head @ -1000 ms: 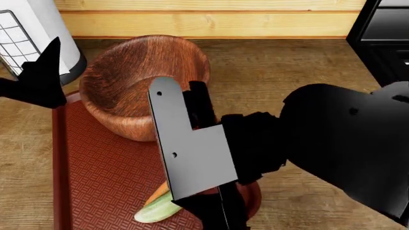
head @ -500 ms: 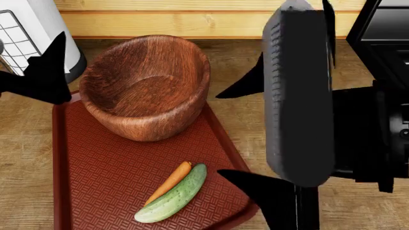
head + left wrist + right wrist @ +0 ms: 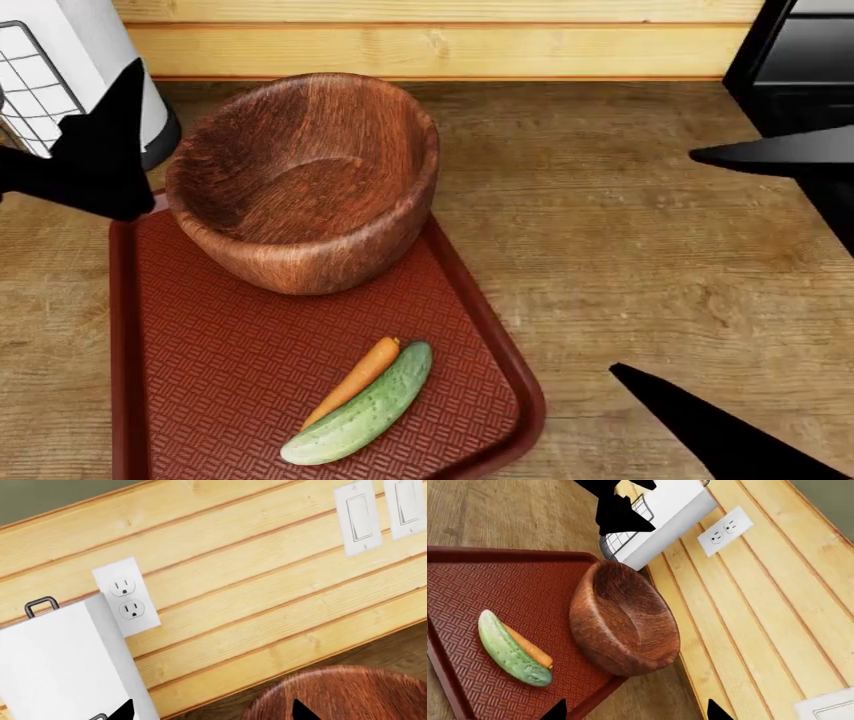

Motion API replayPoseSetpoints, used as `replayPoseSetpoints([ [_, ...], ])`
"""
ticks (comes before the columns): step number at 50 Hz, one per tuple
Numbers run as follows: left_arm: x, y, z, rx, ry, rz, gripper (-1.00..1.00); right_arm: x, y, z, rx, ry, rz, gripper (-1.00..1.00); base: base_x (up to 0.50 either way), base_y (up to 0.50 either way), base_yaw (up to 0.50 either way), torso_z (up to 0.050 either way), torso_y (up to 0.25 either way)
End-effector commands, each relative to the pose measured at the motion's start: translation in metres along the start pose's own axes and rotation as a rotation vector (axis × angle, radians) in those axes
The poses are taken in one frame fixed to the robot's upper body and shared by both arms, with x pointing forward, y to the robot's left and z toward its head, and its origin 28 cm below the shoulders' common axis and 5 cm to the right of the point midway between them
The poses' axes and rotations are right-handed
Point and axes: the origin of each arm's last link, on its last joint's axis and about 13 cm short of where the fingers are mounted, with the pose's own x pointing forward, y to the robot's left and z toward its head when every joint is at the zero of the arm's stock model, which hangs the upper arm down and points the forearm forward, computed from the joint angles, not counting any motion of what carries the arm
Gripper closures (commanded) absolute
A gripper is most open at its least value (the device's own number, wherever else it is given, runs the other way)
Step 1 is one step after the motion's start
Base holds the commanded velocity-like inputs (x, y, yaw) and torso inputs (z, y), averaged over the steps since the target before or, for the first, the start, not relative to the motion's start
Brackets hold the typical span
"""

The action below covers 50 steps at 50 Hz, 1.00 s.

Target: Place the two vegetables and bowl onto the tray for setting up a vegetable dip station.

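Observation:
The wooden bowl [image 3: 307, 180] stands at the far end of the dark red tray [image 3: 227, 350], its far side reaching past the tray's rim. On the tray's near part the orange carrot [image 3: 358, 378] and green cucumber [image 3: 363, 405] lie side by side, touching. My right gripper [image 3: 654, 262] hovers open and empty over the counter, right of the tray. My left gripper [image 3: 91, 150] is open at the bowl's left, beside the white holder. The right wrist view shows the bowl [image 3: 627, 620], cucumber [image 3: 510, 652], carrot [image 3: 528, 647] and tray [image 3: 467, 580]. The left wrist view catches the bowl's rim [image 3: 347, 695].
A white wire-framed cylinder [image 3: 60, 70] stands at the back left against the plank wall [image 3: 441, 45]. A black stove [image 3: 801, 70] fills the back right corner. The wall carries outlets [image 3: 127, 597] and switches [image 3: 360, 517]. Wooden counter [image 3: 627, 240] extends right of the tray.
My right arm has swung off the tray to the right, uncovering the carrot and cucumber. The bowl, tray and left gripper have stayed in place.

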Motion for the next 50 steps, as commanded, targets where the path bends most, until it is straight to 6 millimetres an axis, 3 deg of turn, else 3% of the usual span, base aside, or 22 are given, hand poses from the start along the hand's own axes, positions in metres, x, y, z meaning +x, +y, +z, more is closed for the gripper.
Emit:
replayPoseSetpoints([
  [1, -0.006, -0.001, 0.003, 0.006, -0.015, 0.003, -1.00, -0.029, 0.015, 0.013, 0.027, -0.028, -0.154, -1.00, 0.00, 0.00, 0.00, 0.000, 0.000],
  [5, -0.009, 0.000, 0.005, 0.000, -0.020, 0.010, -1.00, -0.040, 0.021, 0.021, 0.037, -0.032, -0.189, -1.00, 0.00, 0.00, 0.00, 0.000, 0.000],
  [6, -0.010, 0.000, 0.006, 0.000, -0.022, 0.012, -1.00, -0.026, 0.019, 0.016, 0.126, -0.023, -0.062, -1.00, 0.00, 0.00, 0.00, 0.000, 0.000],
  [8, -0.013, 0.000, 0.008, -0.003, -0.028, 0.014, -1.00, -0.023, 0.009, 0.012, -0.038, -0.063, -0.009, -1.00, 0.00, 0.00, 0.00, 0.000, 0.000],
  [9, -0.014, 0.000, 0.008, -0.002, -0.029, 0.016, -1.00, -0.025, 0.019, 0.003, 0.070, 0.006, 0.031, -1.00, 0.00, 0.00, 0.00, 0.000, 0.000],
  [14, -0.020, 0.000, 0.013, 0.000, -0.041, 0.024, -1.00, -0.038, 0.030, -0.009, 0.212, 0.005, -0.030, -1.00, 0.00, 0.00, 0.00, 0.000, 0.000],
  [15, -0.022, 0.000, 0.014, -0.001, -0.044, 0.025, -1.00, -0.043, 0.032, -0.009, 0.217, 0.006, -0.055, -1.00, 0.00, 0.00, 0.00, 0.000, 0.000],
  [17, -0.025, 0.000, 0.015, 0.001, -0.050, 0.028, -1.00, -0.066, 0.036, 0.010, 0.039, -0.080, -0.253, -1.00, 0.00, 0.00, 0.00, 0.000, 0.000],
  [33, -0.043, -0.003, 0.031, 0.017, -0.110, 0.016, -1.00, -0.075, 0.045, 0.031, -0.005, -0.166, -0.249, -1.00, 0.00, 0.00, 0.00, 0.000, 0.000],
  [44, -0.052, -0.005, 0.036, 0.033, -0.137, 0.009, -1.00, -0.072, 0.048, 0.034, -0.025, -0.187, -0.222, -1.00, 0.00, 0.00, 0.00, 0.000, 0.000],
  [50, -0.063, -0.012, 0.038, 0.139, -0.231, -0.020, -1.00, -0.068, 0.047, 0.031, -0.022, -0.190, -0.219, -1.00, 0.00, 0.00, 0.00, 0.000, 0.000],
])
